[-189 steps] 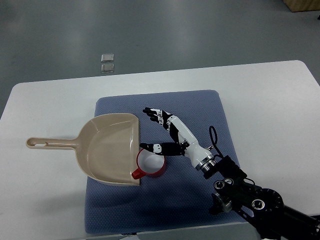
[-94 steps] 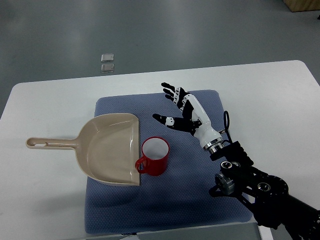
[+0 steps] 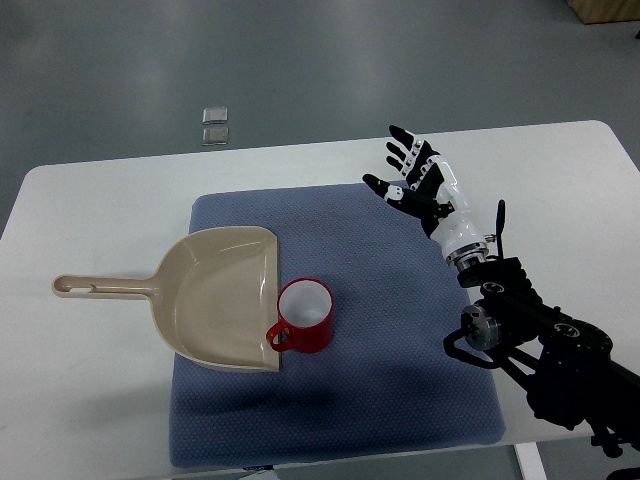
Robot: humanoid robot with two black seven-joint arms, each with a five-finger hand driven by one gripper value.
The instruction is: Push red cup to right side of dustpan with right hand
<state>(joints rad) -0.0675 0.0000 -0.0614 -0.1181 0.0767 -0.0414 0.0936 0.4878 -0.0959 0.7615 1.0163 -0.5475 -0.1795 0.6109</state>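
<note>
Showing one red cup (image 3: pixel 305 314), one dustpan (image 3: pixel 215 296)

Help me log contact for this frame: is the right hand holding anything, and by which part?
Nothing is held. The right hand is open, fingers spread, up over the mat's far right corner, well clear of the red cup beside the dustpan.

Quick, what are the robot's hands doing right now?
Right hand: open, fingers spread, holding nothing.
Left hand: not in the picture.
</note>
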